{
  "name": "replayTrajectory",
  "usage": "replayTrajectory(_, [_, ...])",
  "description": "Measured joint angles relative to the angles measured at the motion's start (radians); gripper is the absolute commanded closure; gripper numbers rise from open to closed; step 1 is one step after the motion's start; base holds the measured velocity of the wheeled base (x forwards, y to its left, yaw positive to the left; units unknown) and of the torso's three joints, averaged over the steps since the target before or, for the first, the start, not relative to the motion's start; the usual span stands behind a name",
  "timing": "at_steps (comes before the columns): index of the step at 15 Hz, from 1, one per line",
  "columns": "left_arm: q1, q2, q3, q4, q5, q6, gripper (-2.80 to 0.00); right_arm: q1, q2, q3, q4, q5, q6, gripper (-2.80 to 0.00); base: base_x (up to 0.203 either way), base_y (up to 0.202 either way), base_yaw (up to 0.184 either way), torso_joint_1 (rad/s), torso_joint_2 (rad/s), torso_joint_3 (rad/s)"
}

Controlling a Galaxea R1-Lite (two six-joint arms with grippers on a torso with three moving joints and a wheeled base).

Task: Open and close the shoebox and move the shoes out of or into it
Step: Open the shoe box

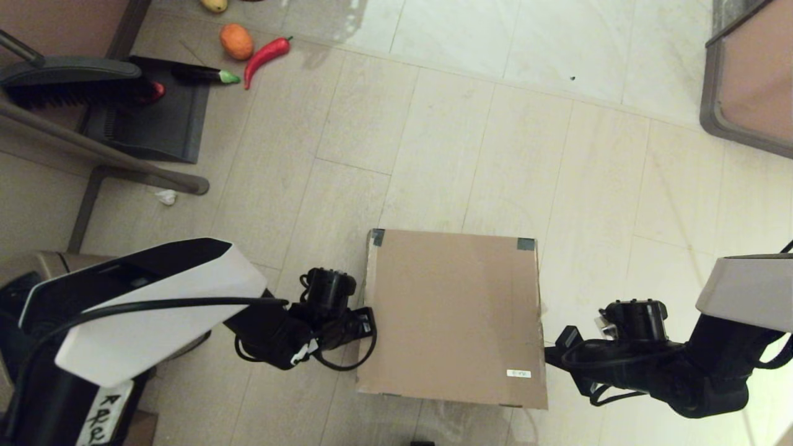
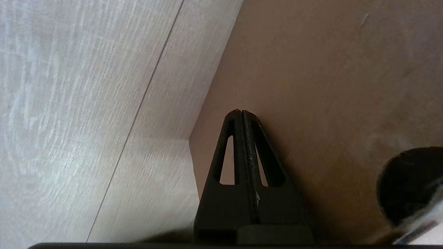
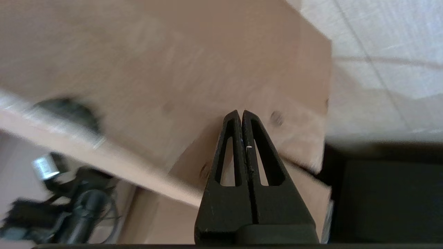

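Observation:
The shoebox [image 1: 455, 316] lies on the tiled floor in the head view, a flat brown box with its lid down, black tape at the two far corners and a small white label [image 1: 518, 373]. No shoes show in any view. My left gripper [image 1: 370, 319] is shut and its tips sit against the box's left side; in the left wrist view the left gripper [image 2: 240, 111] points at the brown cardboard [image 2: 328, 86] near a corner. My right gripper [image 1: 548, 353] is shut at the box's right side; the right wrist view shows the right gripper [image 3: 239, 111] against the cardboard [image 3: 173, 69].
A black dustpan [image 1: 155, 118] and brush [image 1: 68, 83] lie at the far left, beside an orange [image 1: 236, 41], a red chilli [image 1: 265, 56] and a crumpled paper [image 1: 166, 197]. A brown bin [image 1: 753, 80] stands at the far right. Metal legs [image 1: 99, 155] cross the left side.

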Motion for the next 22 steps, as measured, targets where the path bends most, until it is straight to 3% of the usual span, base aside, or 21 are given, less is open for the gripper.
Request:
replayTrajectory(14, [-0.012,-0.162,-0.002,0.120,-0.001,0.000,0.00,-0.004,-0.158,0.100,0.005,0.041,0.050,0.00,0.000,0.000,0.000,0.000,0.00,0.000])
replayTrajectory(22, [-0.020,-0.236,-0.002,0.165,-0.001,-0.001,0.00,0.021,-0.205,0.108,0.105,0.042,0.049,0.00,0.000,0.000,0.000,0.000,0.00,0.000])
